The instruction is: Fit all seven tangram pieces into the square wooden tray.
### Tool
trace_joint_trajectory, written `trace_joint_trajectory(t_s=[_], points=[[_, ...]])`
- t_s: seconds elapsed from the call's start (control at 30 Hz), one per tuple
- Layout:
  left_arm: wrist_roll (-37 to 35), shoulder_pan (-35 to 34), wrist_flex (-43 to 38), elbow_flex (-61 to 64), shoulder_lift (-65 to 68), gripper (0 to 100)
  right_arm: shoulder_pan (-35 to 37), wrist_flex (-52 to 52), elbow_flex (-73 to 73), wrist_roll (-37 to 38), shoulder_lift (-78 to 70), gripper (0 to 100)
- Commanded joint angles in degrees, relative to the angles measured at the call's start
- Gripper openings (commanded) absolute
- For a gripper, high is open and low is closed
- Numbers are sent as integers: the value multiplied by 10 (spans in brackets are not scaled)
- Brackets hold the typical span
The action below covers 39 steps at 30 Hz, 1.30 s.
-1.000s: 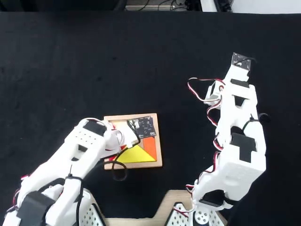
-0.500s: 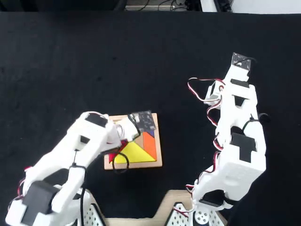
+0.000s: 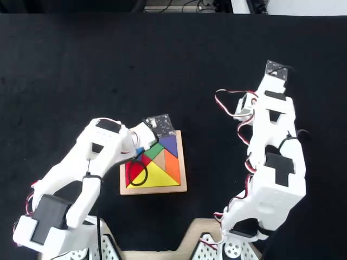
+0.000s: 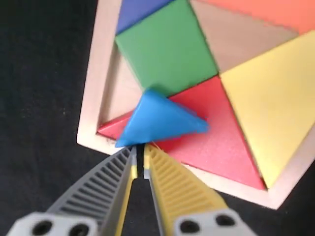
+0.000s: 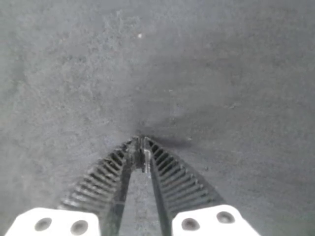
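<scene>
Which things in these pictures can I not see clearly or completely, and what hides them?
- High view: the left arm covers one corner of the tray, so most of the blue triangle is hidden.
- Left wrist view: the picture's edge cuts off the orange piece and the tray's far side.
- Left wrist view: blur where they meet hides whether the left tool touches the blue triangle.

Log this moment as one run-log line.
left gripper shut, tips at blue triangle | blue triangle tilted on red triangle, unseated | tray gap open beside it | right gripper shut over black table
</scene>
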<state>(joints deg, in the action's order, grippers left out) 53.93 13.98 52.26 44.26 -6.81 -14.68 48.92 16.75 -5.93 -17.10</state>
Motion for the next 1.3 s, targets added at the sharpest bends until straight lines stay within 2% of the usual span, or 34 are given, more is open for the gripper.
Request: trace_joint_trajectory(t_s=[0.0,0.33,0.5,0.67,0.87,1.03,1.1,1.17,1.27], points=[[-10,22,-9,-26,3,30,8,-8,-8,6,3,11],[-24,51,-22,-62,4,30,8,-8,-8,6,3,11],[-74,78,-64,-65,4,30,8,-8,-8,6,3,11],[-83,74,-52,-89,-3,29,8,-9,-8,6,3,11],[-144,46,65,-204,-3,29,8,-10,-9,6,3,11],[-238,130,223,-240,-26,30,8,-10,-9,6,3,11],[-244,162,247,-205,-48,30,8,-10,-9,6,3,11],[-244,165,225,-160,-72,30,8,-10,-9,6,3,11],[-249,153,117,-64,-96,30,7,-8,-8,6,3,11]])
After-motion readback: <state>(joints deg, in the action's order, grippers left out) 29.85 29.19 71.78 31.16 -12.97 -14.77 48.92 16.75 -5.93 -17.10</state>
